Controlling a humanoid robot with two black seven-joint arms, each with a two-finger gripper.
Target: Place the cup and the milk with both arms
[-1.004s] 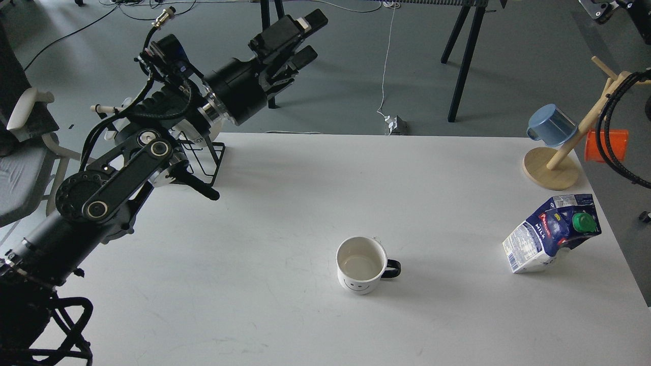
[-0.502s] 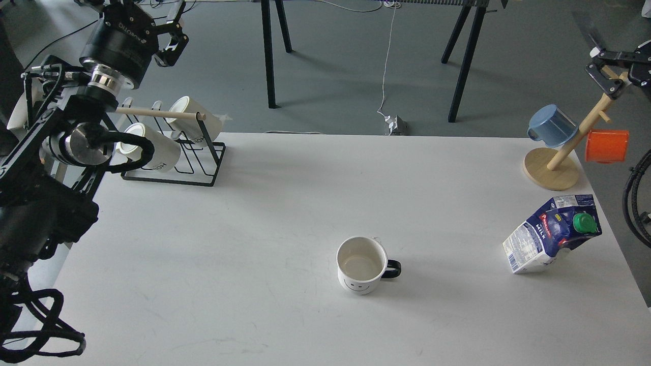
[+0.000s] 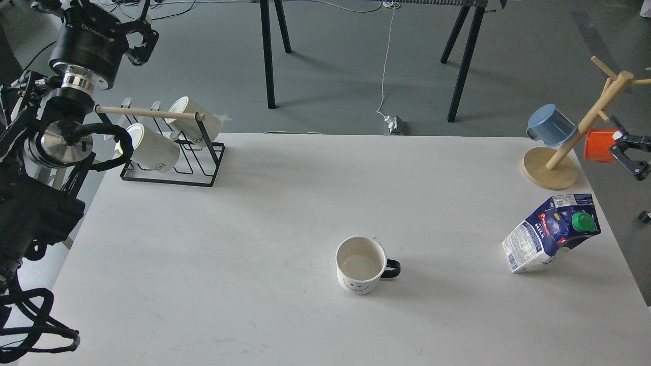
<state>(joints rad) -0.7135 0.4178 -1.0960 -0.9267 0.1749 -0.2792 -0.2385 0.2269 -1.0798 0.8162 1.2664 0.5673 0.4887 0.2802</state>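
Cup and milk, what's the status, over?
Left tool raised far left, right tool at right edge; both empty. Cup upright mid-table, milk right. Nothing between.

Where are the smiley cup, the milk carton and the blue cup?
smiley cup [image 3: 362, 267]: head view, on its white side wall.
milk carton [image 3: 549, 234]: head view, on its blue front panel.
blue cup [image 3: 552, 124]: head view, on its outer wall.

Grey floor [image 3: 330, 66], white table [image 3: 285, 203], black legs [image 3: 268, 56].
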